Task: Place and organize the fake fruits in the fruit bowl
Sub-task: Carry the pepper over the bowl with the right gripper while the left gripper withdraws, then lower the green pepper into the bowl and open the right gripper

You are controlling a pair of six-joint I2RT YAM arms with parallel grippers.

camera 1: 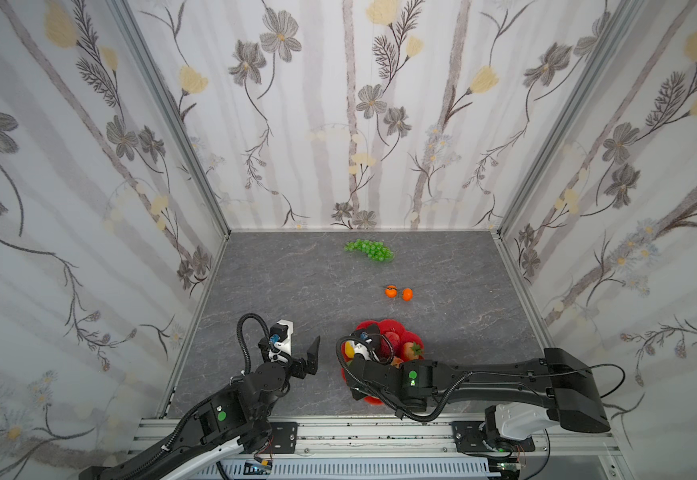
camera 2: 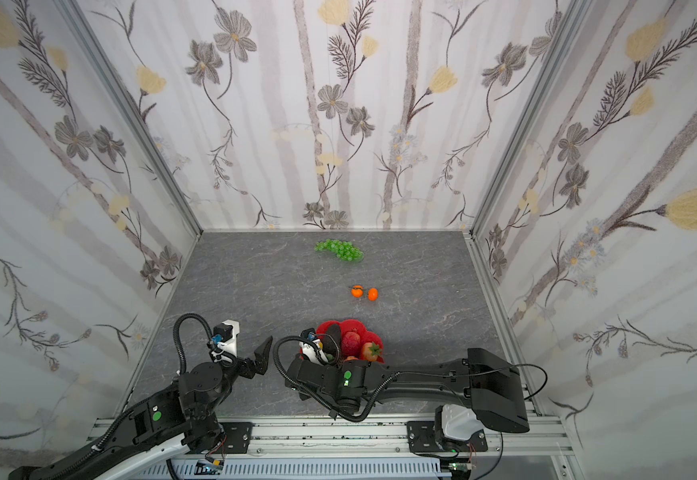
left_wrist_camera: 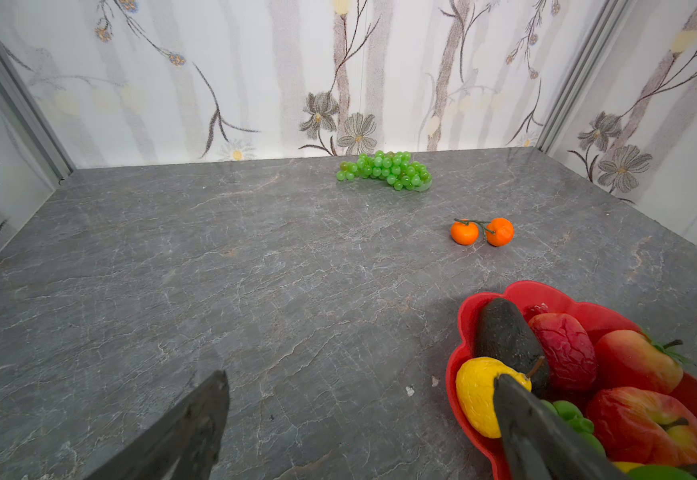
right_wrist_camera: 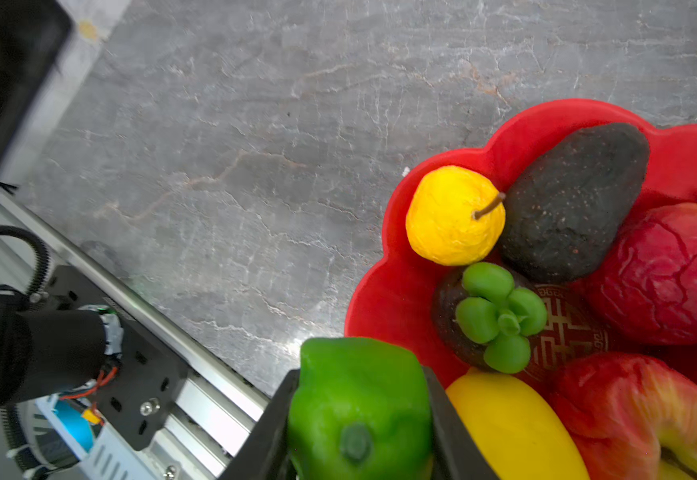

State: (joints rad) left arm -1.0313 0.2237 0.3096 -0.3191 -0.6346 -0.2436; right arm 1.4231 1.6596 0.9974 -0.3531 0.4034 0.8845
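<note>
Lime (right_wrist_camera: 359,386) sits pinched in the right claw (right_wrist_camera: 361,415), stem end apparently turned back toward the wrist, at the near rim of the red bowl (right_wrist_camera: 380,316). Left claw (left_wrist_camera: 361,376) is spread wide, empty; grapes (left_wrist_camera: 384,170) lie crosswise far ahead.

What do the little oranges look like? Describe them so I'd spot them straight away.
On the grey table, a red bowl sits near the front and green grapes lie by the back wall. Between them, on the bare tabletop, rest the two tiny oranges: round, bright orange, joined by a thin twig.
</note>
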